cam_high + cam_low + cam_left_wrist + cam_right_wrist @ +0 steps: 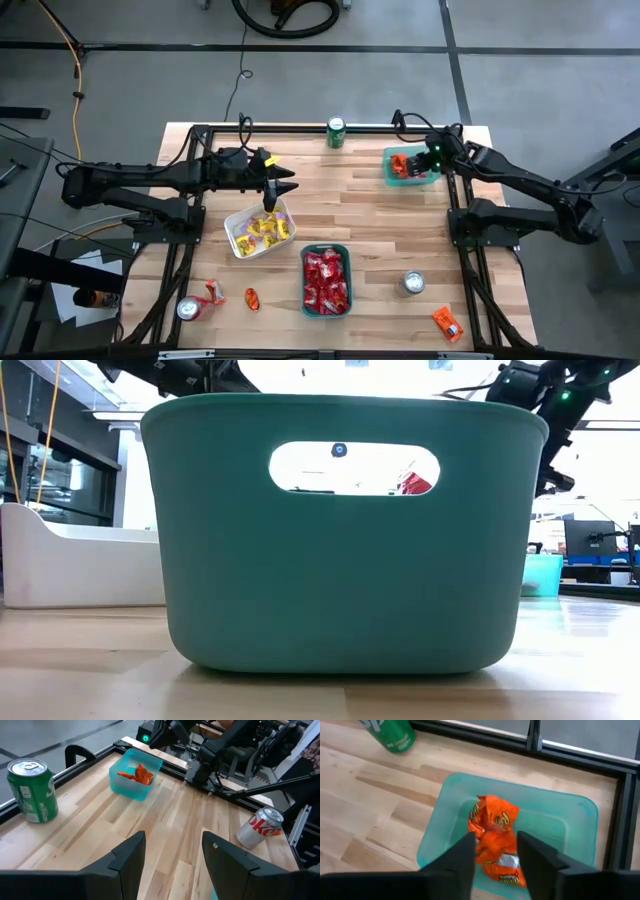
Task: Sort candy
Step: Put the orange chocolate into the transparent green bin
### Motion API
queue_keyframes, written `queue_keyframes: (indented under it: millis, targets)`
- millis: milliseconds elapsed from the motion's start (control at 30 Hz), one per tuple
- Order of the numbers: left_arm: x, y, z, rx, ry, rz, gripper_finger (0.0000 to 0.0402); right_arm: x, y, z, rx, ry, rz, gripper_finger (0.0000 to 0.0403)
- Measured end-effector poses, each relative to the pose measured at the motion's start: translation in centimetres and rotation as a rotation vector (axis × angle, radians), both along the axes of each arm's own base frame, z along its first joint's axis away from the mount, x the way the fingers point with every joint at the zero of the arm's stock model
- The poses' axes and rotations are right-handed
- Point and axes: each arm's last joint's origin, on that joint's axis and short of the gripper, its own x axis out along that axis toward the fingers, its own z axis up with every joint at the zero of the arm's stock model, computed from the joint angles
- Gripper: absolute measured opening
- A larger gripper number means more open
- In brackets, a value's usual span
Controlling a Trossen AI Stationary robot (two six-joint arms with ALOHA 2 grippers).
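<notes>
- Right tool (494, 851), fingers spread, hangs over the small light-teal plastic bin (580, 817) of shiny orange candy packets (496, 837), at the desk's (370, 215) 1 o'clock.
- Left tool (172, 852), fingers spread, hovers above the white tray (236, 222) of yellow candy packets (264, 229).

The wooden bench (370, 215) carries two trays around the red-filled green tray (326, 281), three cans, loose candy (448, 322).

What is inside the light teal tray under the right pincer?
Orange candy packets lie piled in the tray. The right pincer hangs open over them, hiding part of the pile.
</notes>
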Motion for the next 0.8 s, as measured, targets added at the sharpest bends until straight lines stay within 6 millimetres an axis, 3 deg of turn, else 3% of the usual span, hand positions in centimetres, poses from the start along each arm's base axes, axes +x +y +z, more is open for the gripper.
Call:
queue_keyframes:
  millis: [167, 300, 600, 800]
  targets:
    - [0.0, 0.0, 0.0, 0.001, 0.0, 0.001, 0.0184, 0.0, 0.1, 0.4, 0.022, -0.012, 0.023, 0.0218]
    - [0.0, 0.0, 0.1, 0.002, -0.009, 0.0, 0.0184, 0.9, 0.1, 3.5, 0.045, -0.191, 0.171, 0.0251]
    - [0.5, 0.1, 2.1, 0.033, -0.222, -0.004, 0.0184, 4.3, 3.2, 11.5, -0.024, -0.7, 0.625, 0.0256]
    - [0.6, -0.1, 4.0, 0.046, -0.42, -0.07, 0.0184, 7.2, 6.4, 13.1, -0.271, -0.807, 0.796, 0.0256]
